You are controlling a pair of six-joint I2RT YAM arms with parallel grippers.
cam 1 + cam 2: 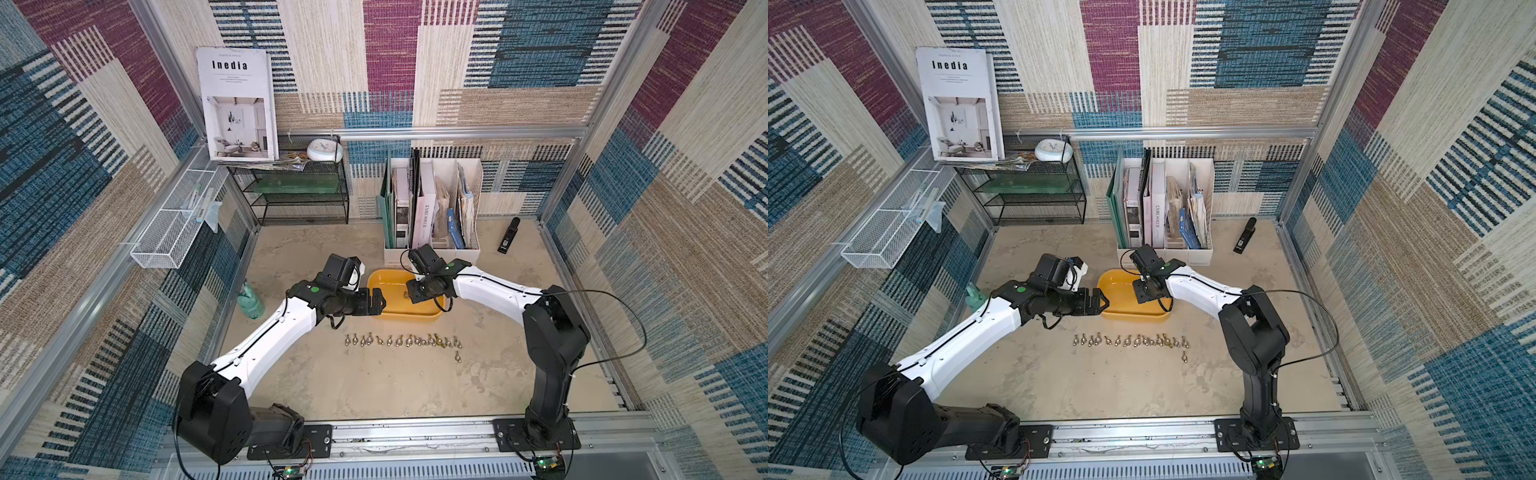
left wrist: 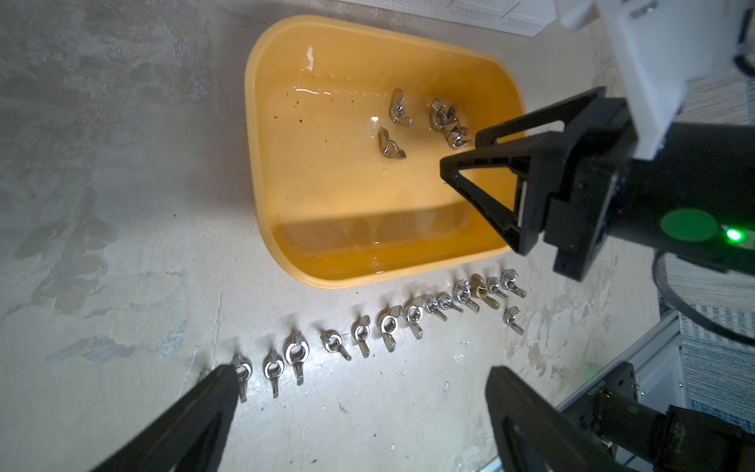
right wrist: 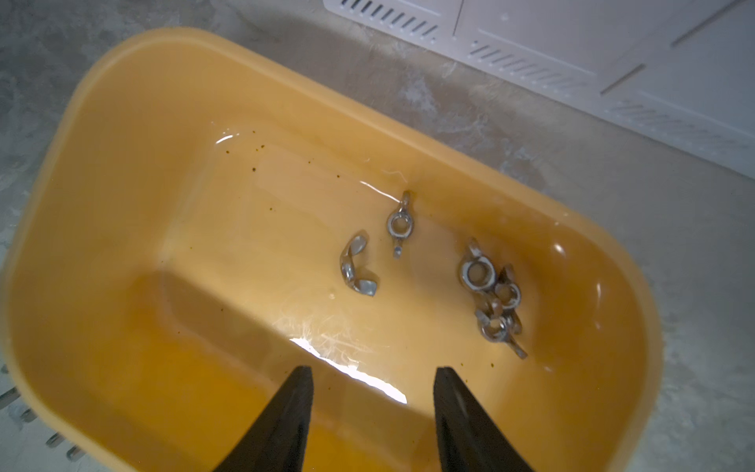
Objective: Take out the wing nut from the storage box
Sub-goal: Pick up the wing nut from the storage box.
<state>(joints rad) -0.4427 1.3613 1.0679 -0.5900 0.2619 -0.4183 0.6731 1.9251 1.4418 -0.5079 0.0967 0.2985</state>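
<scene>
Concrete tabletop; right gripper parted, empty, above storage box; reaching step; wing nut just ahead probably needs descent, pinch.

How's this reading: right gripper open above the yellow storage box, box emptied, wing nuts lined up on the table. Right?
Not emptied: the right wrist view shows wing nuts lying in the storage box, two apart plus a cluster. The rest holds.

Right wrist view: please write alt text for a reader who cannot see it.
The open, empty right gripper hovers over the yellow-orange storage box, which holds two separate wing nuts and a small cluster of more.
</scene>
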